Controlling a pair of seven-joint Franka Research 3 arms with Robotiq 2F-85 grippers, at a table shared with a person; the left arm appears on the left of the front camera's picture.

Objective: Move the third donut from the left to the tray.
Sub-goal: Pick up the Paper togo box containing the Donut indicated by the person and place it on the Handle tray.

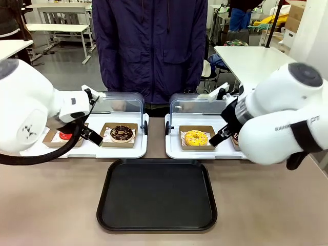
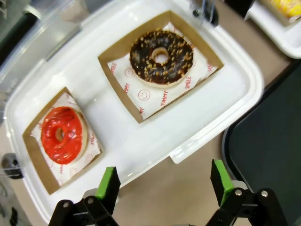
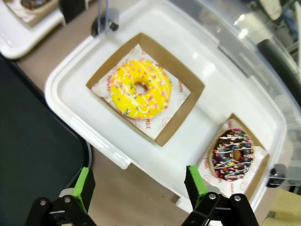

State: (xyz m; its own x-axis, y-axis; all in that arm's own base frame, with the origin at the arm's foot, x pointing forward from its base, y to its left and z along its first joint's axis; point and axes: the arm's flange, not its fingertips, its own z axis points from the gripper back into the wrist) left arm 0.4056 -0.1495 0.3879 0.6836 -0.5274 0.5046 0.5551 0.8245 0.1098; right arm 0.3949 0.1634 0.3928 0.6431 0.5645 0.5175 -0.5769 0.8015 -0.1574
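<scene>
The third donut from the left (image 1: 196, 137) (image 3: 140, 89) has yellow icing with sprinkles and lies in a brown cardboard holder on the right white display tray (image 1: 174, 148). The black tray (image 1: 157, 195) lies bare at the table's front centre. My right gripper (image 3: 139, 188) hovers open above the table at the display tray's near edge, short of the yellow donut. Over the left display tray's near edge, my left gripper (image 2: 164, 181) is open and holds nothing.
A red-iced donut (image 2: 61, 134) and a chocolate donut with nuts (image 2: 161, 57) sit in holders on the left display tray (image 2: 141, 141). A chocolate sprinkled donut (image 3: 233, 156) sits beside the yellow one. Clear domed lids (image 1: 190, 105) stand raised behind. A person (image 1: 148, 46) stands at the far side.
</scene>
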